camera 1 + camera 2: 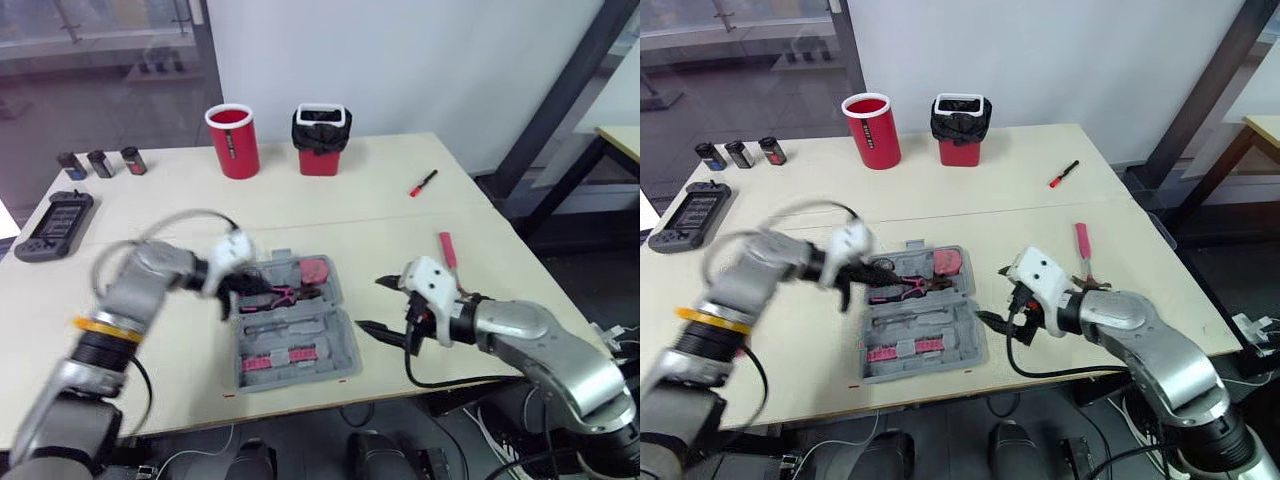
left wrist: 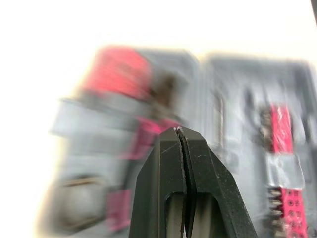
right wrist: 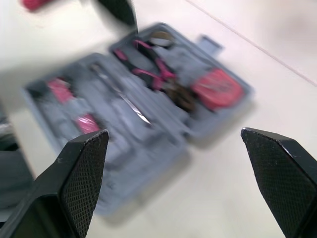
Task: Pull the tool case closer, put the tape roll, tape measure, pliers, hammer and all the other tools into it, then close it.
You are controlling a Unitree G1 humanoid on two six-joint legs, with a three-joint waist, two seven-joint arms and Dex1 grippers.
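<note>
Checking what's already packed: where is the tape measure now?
In the head views, the red tape measure lies inside the open grey tool case, at its far right corner, just right of the pink-handled pliers.

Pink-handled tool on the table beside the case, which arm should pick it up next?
Right. The pink-handled tool lies on the robot's right, just beyond the open right gripper. The left gripper is shut, over the left edge of the tool case.
</note>
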